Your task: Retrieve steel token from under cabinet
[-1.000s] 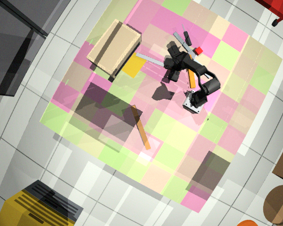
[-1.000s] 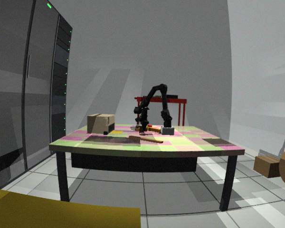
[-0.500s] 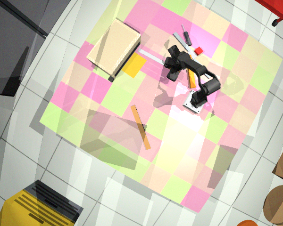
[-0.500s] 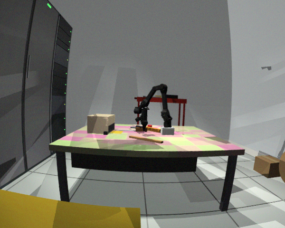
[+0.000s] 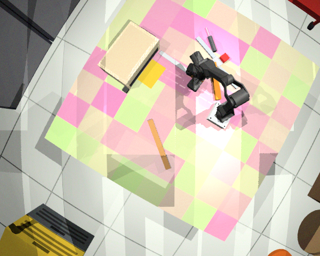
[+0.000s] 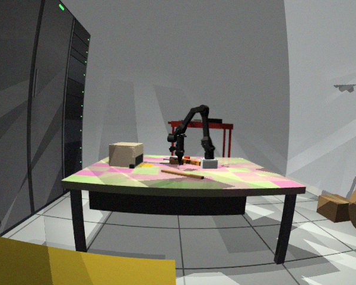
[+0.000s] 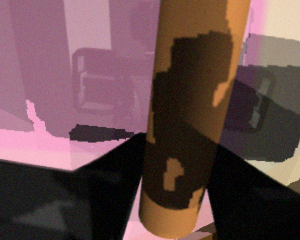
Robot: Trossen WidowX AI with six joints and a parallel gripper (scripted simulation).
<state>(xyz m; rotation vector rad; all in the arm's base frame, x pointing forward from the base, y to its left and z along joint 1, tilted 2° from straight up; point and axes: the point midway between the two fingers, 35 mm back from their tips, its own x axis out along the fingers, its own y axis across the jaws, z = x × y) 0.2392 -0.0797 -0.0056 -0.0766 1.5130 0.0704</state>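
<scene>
Arm [image 6: 202, 122] arched, end effector [image 6: 179, 159] pointing down, clamped

Checkered table [image 5: 237, 154] carries cabinet [image 5: 128, 52], orange stick [image 5: 158, 143], red cube [image 5: 224, 57].

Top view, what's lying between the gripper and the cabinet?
In the top view, a pale grey flat bar and the yellow marked patch lie between the cabinet and the gripper, which grips an orange rod.
</scene>
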